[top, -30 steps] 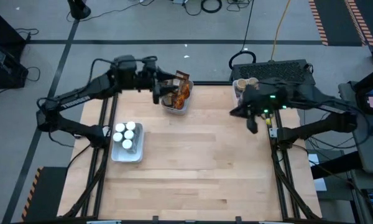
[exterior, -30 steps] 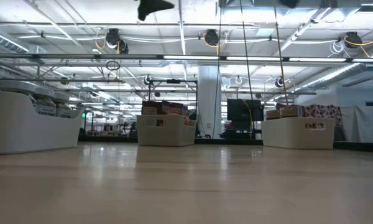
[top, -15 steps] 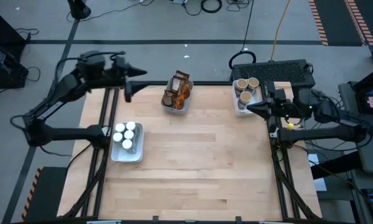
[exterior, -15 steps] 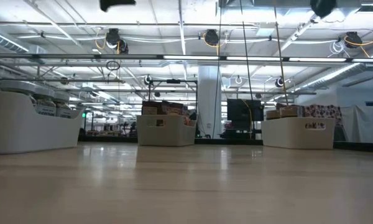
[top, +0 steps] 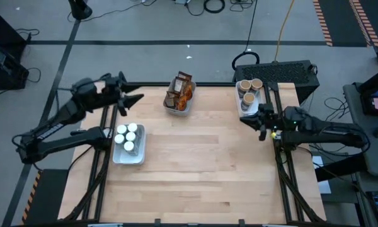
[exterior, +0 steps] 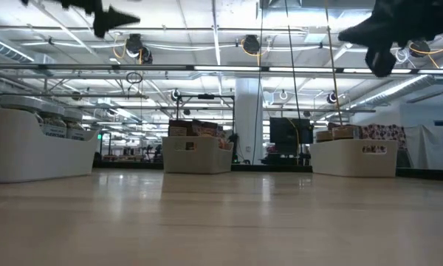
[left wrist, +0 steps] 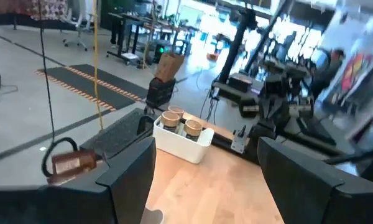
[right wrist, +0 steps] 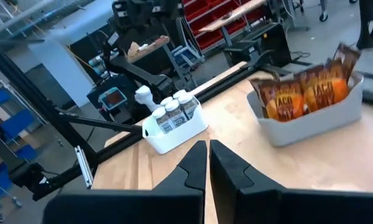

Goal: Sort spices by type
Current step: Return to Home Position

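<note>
So the near part of the light wooden counter (top: pixel 195 164) is bare. A bit further in on the left sits a white rectangular tray (top: pixel 130 159) holding the little white-capped spice jars (top: pixel 128 132). The left pincer (left wrist: pixel 205 143) hangs above the counter's left far corner, fingers wide apart, holding nothing. The right pincer (right wrist: pixel 207 149) hovers by the right edge, fingers pinched nearly together, also holding nothing. At the far edge, the brown-and-orange flat packets (top: pixel 180 91) stand in a grey tray (top: pixel 177 110), and the round tan-topped tubs (top: pixel 249 88) are in another white tray (top: pixel 246 112).
</note>
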`<state>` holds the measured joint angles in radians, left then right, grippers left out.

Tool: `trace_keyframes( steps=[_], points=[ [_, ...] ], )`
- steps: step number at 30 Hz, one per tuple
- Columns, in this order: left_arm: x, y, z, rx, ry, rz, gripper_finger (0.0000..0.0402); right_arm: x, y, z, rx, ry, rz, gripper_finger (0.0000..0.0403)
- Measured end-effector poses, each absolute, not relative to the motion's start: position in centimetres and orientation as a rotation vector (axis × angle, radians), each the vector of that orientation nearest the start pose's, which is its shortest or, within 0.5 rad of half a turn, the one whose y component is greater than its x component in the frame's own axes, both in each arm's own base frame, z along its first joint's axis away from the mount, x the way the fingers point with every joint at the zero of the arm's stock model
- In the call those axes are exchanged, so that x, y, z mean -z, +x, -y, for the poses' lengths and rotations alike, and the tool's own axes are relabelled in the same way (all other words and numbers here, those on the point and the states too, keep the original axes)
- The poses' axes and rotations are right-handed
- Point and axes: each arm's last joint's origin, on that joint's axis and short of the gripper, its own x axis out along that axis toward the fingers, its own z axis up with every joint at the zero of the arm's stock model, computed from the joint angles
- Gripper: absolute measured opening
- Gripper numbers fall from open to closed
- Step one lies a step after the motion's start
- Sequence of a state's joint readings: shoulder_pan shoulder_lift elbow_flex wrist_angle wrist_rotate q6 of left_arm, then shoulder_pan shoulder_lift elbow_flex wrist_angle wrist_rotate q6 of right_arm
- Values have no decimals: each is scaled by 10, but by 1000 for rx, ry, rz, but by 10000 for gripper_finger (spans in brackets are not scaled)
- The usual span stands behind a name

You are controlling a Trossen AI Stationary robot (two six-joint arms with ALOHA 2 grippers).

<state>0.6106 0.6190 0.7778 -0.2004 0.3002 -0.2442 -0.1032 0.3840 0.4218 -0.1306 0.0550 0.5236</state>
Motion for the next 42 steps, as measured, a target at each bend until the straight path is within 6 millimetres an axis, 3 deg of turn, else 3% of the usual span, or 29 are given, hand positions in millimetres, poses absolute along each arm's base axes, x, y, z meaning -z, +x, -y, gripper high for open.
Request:
trace_keyframes(
  steps=[5,11,26,33,42],
  points=[
    [-302,114,-70,-313,-389,67,283,-230,121,14,172,590,-32,0],
    [-264,111,-68,-327,-465,92,283,-205,123,14,170,615,-33,0],
    [-205,110,-67,-333,-604,17,283,-192,114,14,188,561,-80,0],
    [-205,104,-61,-288,-627,52,283,-189,98,17,241,555,-85,0],
    [-207,91,-55,-368,-597,96,264,-186,83,18,281,538,-73,0]
  ],
)
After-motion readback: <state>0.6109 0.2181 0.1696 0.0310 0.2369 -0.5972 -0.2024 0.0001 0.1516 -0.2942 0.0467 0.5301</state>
